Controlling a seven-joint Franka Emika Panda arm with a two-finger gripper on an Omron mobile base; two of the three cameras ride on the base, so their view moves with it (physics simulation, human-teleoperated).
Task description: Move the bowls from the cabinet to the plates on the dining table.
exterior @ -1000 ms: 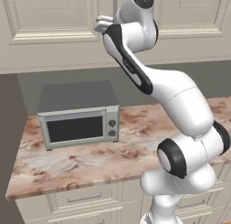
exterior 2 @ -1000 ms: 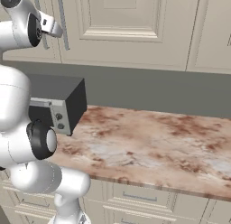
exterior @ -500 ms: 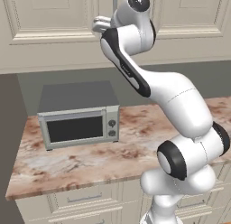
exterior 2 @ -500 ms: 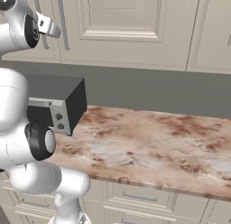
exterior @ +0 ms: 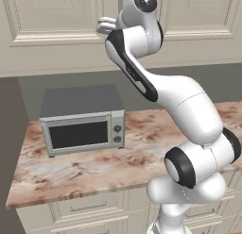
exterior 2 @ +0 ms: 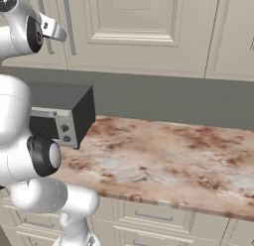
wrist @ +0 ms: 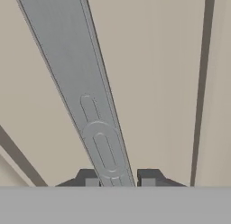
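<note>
Change: Since a second ago the arm has lowered slightly and pressed its hand closer to the cabinet (exterior: 56, 20) front; the base cameras have not shifted, and the microwave (exterior: 82, 120) and counter (exterior 2: 168, 155) lie as they did.
Gripper: gripper (wrist: 116, 179) has drawn in from spread wide and now sits with one dark tip on each side of the grey bar handle (wrist: 85, 105), close against it in the hand view, so it reads as pinching the handle; in the left base view the hand (exterior: 108, 26) is at the door's lower edge, high above the microwave.
Cabinet: doors are flush and unopened; the seam between two panels runs down the right of the hand view.
Bowls: hidden, presumably behind the closed doors; nothing of them can be seen yet.
Plates and dining table: no judgement possible from here.
Step in hand: opening the cabinet door by its handle, the first stage of the task.
Doing it well: the handle should stay centred between the tips before any pull; the pull ought to follow the door's arc around its hinge, not a straight line, or the tips may slide along the bar.
Risk: the bar is smooth and narrow, so a pull begun before the grip has settled could slip off.
Clearance: elbow hangs over the near right of the counter, well apart from the microwave on the left.
</note>
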